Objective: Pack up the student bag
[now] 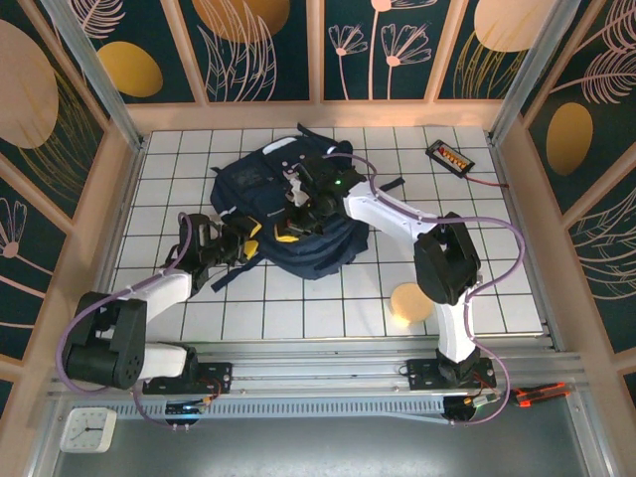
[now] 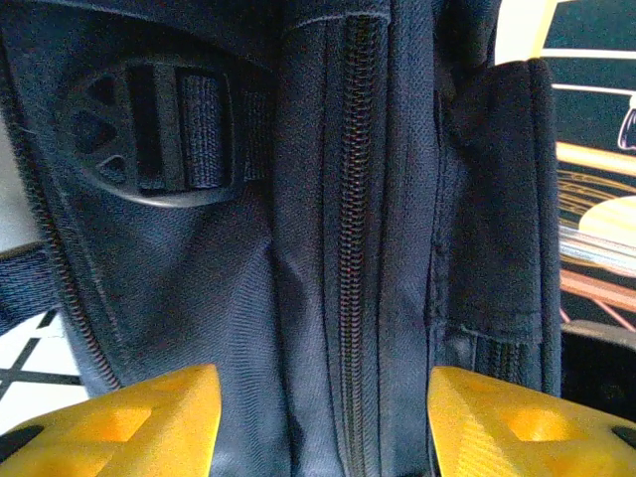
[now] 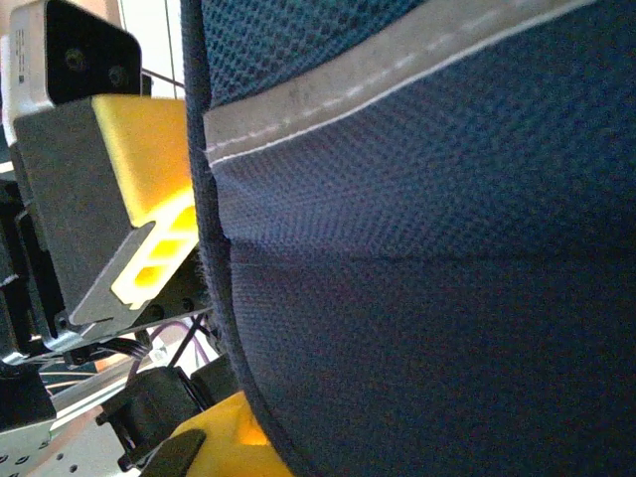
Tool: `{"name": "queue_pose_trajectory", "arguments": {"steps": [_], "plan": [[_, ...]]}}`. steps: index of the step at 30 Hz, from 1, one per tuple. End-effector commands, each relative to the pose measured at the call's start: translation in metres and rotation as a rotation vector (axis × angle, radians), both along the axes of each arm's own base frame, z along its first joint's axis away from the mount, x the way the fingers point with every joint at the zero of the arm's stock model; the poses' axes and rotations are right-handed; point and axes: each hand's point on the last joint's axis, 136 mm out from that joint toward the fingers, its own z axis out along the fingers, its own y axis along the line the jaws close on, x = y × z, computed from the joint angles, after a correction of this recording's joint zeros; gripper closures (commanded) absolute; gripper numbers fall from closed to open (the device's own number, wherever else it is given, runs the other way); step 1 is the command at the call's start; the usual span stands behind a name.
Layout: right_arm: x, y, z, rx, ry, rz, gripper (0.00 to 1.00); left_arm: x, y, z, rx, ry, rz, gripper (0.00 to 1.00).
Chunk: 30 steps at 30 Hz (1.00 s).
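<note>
Centrally lies one student bag [image 1: 260,189]; of two grippers, the left gripper [image 2: 323,417] straddles its zip [image 2: 353,248], fingers apart, while the right gripper [image 3: 204,348] pinches its fabric; one yellow disc [image 1: 409,301] sits near-right

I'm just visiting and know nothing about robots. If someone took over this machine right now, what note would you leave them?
Left gripper: open, fingers either side of a fold of the student bag that carries a closed zipper.
Right gripper: shut on the bag's fabric, up on top.
The bag lies mid-table between the arms; a round tan disc sits on the table by the right arm.
Done: bag gripped.
Left: opening it and packing. Its inside is hidden.
</note>
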Motion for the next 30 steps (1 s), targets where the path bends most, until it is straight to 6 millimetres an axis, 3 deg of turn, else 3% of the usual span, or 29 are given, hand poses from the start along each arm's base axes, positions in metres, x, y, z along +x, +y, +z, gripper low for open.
{"name": "queue_pose_trajectory", "arguments": {"steps": [1, 3, 6, 9, 17, 22, 30], "plan": [[-0.006, 0.02, 0.014, 0.057, -0.019, 0.035, 1.0, 0.016, -0.011, 0.023, -0.063, -0.062, -0.007, 0.46], [-0.007, 0.022, 0.015, 0.06, -0.02, 0.04, 1.0, 0.019, -0.014, 0.02, -0.067, -0.055, -0.015, 0.5], [-0.008, 0.025, 0.015, 0.059, -0.02, 0.045, 1.0, 0.02, -0.016, 0.014, -0.063, -0.048, -0.015, 0.66], [-0.01, 0.022, 0.012, 0.041, -0.014, 0.044, 1.0, 0.021, -0.014, 0.009, -0.041, -0.052, -0.013, 1.0], [-0.018, -0.012, 0.005, -0.039, -0.005, 0.019, 1.0, 0.022, -0.008, -0.005, 0.145, -0.068, -0.076, 1.0], [-0.02, -0.039, 0.0, -0.083, -0.004, -0.002, 1.0, 0.023, -0.003, -0.004, 0.227, -0.087, -0.102, 1.0], [-0.014, -0.066, -0.003, -0.124, -0.019, -0.017, 1.0, 0.026, 0.005, 0.003, 0.299, -0.112, -0.133, 1.0]]}}
